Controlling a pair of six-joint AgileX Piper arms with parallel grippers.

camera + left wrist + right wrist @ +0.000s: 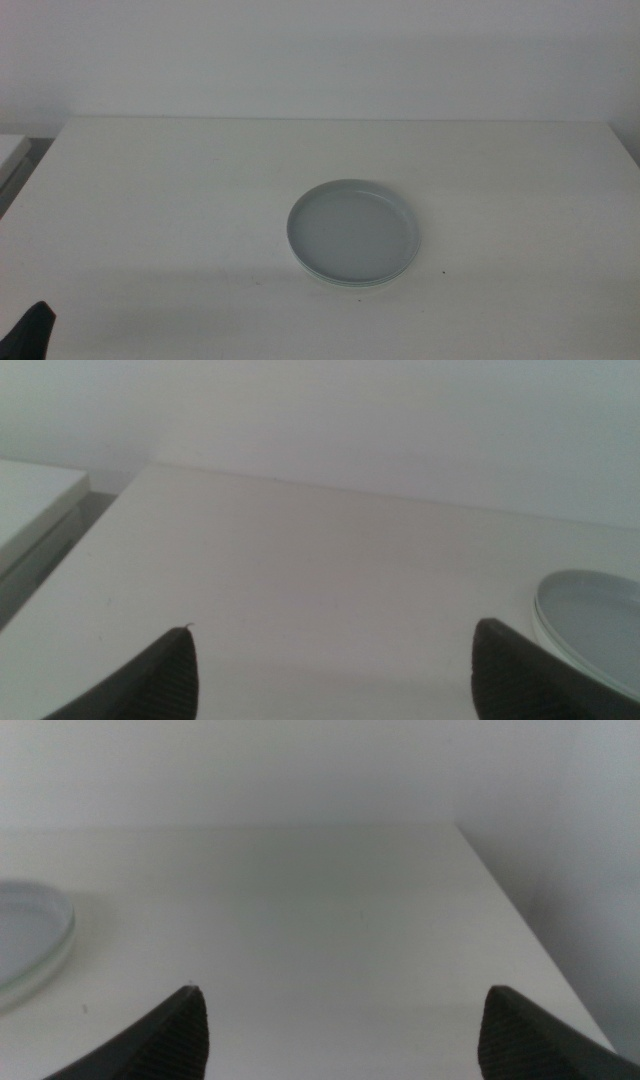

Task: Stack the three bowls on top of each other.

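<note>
- Table [150, 200]: white top, set against a pale wall. A second white surface [10, 150] stands just beside its left end, apart from it.
- Nothing lies between either gripper and the dishes; the surface around the stack carries only a small dark speck [444, 271] just to the stack's right.
- Bowls [354, 233]: one stack, a little right of the table's centre. The top dish is pale grey-green, shallow and low-rimmed. A lighter rim shows under its near edge, so at least one more dish sits beneath; how many are nested cannot be told.
- Left gripper [335, 670]: raised well above the near left corner of the table, only a dark tip showing in the middle view. Jaws spread wide, nothing between them, touching nothing. The stack sits off to its right, well apart.
- Right gripper [345, 1030]: out of the middle view. Jaws likewise wide apart and empty, over bare table near the right edge. The stack's rim shows off to its left, apart.
</note>
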